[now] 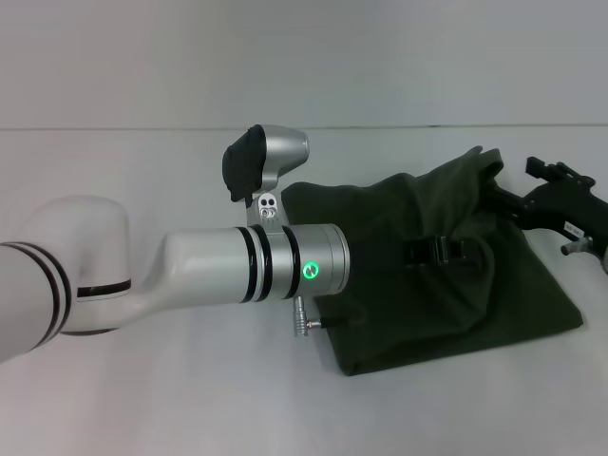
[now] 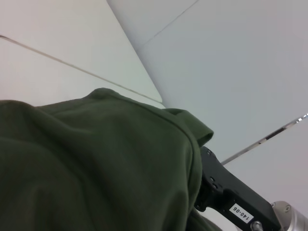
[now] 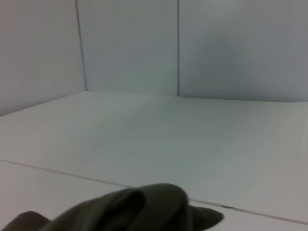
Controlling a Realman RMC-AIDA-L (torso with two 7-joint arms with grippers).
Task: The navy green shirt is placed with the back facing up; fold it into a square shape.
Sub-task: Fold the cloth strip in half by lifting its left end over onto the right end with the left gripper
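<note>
1 navy green shirt (image 1: 446,285) (bunched) hangs from 1 tool, left tool (image 1: 439,250), gripping cloth.

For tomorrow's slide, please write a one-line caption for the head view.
The left pincer lifts the green shirt above the white table.

This looks like a robot test lab rather than a home. A plain white table (image 1: 142,399) fills the work area, backed by bare white wall panels (image 3: 216,48) with thin seams between them. No furniture or household clutter shows; only a dark green shirt (image 1: 446,275) lies on the tabletop.
</note>
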